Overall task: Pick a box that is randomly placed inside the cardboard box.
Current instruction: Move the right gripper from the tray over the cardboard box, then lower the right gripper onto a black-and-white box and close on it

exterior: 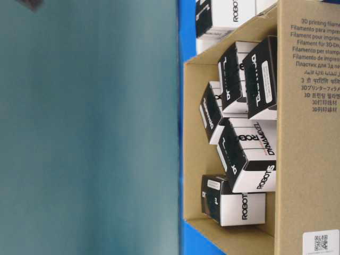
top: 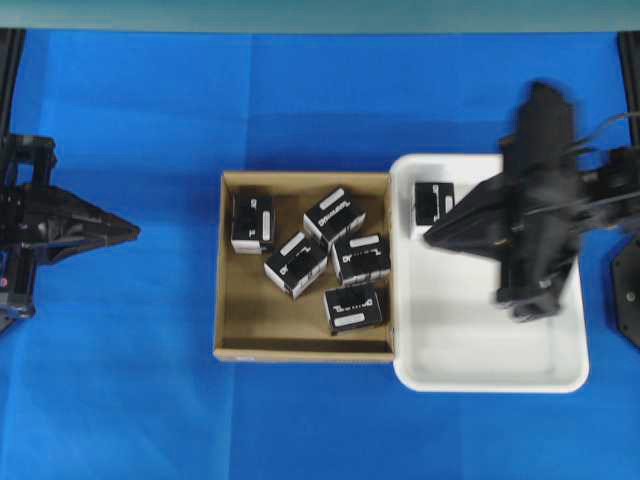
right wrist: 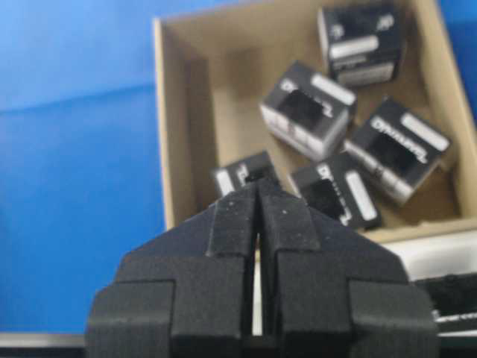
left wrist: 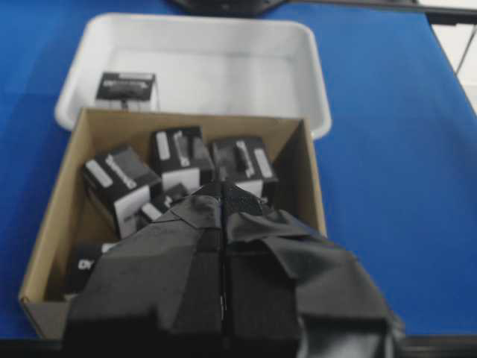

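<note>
Five small black rectangular cartons with white sticker labels in the shallow brown cardboard box (top: pixel 232 300); a sixth in the tray.

Left gripper (top: pixel 132 231) sits over the blue cloth (top: pixel 120 400) well left of the cardboard box, fingers pressed together, holding nothing. Right gripper (top: pixel 430 236) hangs above the white rounded plastic tray (top: pixel 480 375), jaws fully closed and empty, tip just beside the lone black carton (top: pixel 433 203) in the tray's far-left corner. In the cardboard box the cartons cluster toward the tray side: one (top: pixel 252 222) by the left wall, four (top: pixel 360 259) bunched, some tilted.
</note>
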